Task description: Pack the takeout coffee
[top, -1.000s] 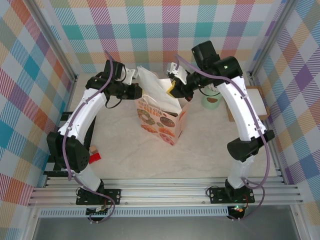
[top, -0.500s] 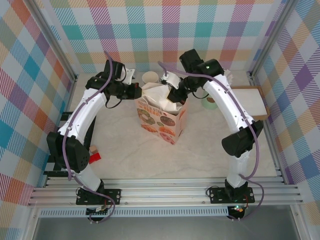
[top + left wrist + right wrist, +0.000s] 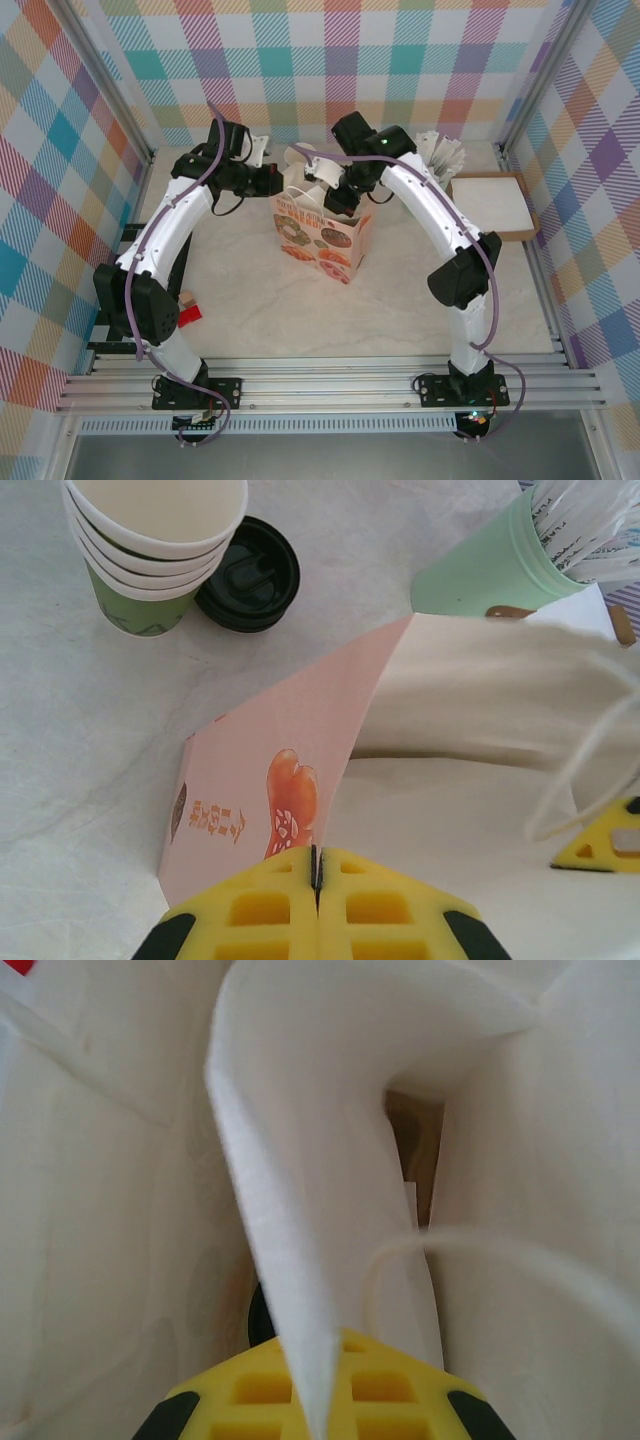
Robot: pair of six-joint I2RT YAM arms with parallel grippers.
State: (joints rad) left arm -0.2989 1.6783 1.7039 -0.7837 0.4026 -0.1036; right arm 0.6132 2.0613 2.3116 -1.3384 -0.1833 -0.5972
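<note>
Left hand: your left gripper (image 3: 317,865) has its yellow pads pressed together on the rim of the pink printed paper bag (image 3: 270,765), at a corner crease.
Right hand: your right gripper (image 3: 305,1395) sits in the bag's mouth, with its pads closed on a separate white paper item that it is lowering in.
Coffee, place: the takeout coffee (image 3: 250,575), showing as a dark round edge, seems to stand in the bag. It is inside the bag, under the white paper.
Coffee, axis: you see it from above with the cup wall hidden. I judge its long axis vertical, lid up.
Risk, bag: only your left hand holds the thin bag; your right holds the white paper going into it. If you pull the bag too hard, the rim may tear or the bag may lift and tip.
Risk, mouth: the white paper sags across the opening. If you let go, the mouth may close, and the paper would then catch on the rim.
Risk, coffee: a bag shoved backward could knock the cup or the stack. A tilted cup may leak at the lid.
</note>
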